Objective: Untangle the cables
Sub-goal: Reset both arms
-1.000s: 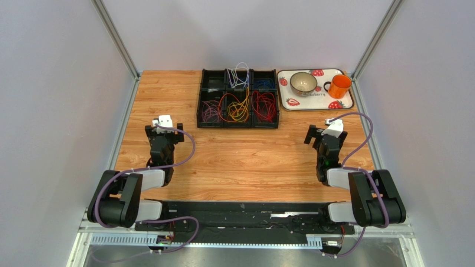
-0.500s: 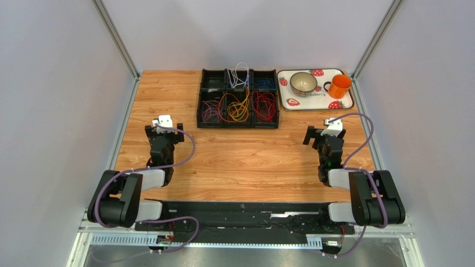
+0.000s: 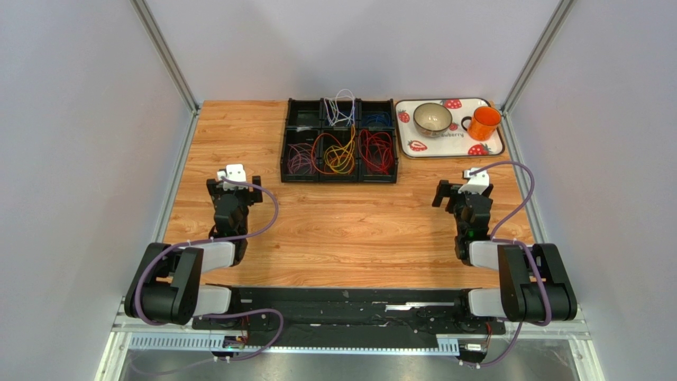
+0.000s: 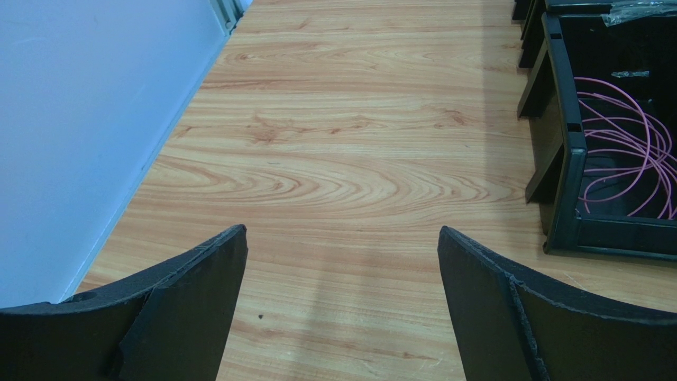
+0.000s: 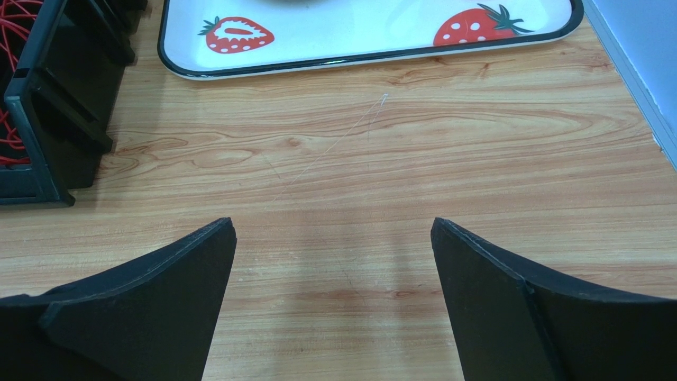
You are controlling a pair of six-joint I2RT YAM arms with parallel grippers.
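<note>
The cables lie coiled in a black compartment box [image 3: 340, 140] at the back middle of the table: purple [image 3: 300, 161], orange and yellow [image 3: 338, 155], red [image 3: 377, 151], blue [image 3: 377, 119] and white [image 3: 343, 107], the white loops rising over the rim. My left gripper [image 3: 233, 184] hovers open over bare wood, well short of the box and to its left. In the left wrist view the gripper [image 4: 342, 238] holds nothing, with pink-purple cables [image 4: 628, 159] ahead on the right. My right gripper [image 3: 461, 190] is open too, and nothing lies between its jaws [image 5: 334, 230].
A strawberry-print tray [image 3: 413, 143] at the back right carries a bowl [image 3: 432, 118] and an orange mug [image 3: 483, 123]. The right wrist view shows the tray's near rim [image 5: 357, 59] ahead and the box corner [image 5: 48, 119] with red cables [image 5: 6, 131] at the left.
The right gripper has shifted slightly to the left and turned a little. The left arm has not moved.
</note>
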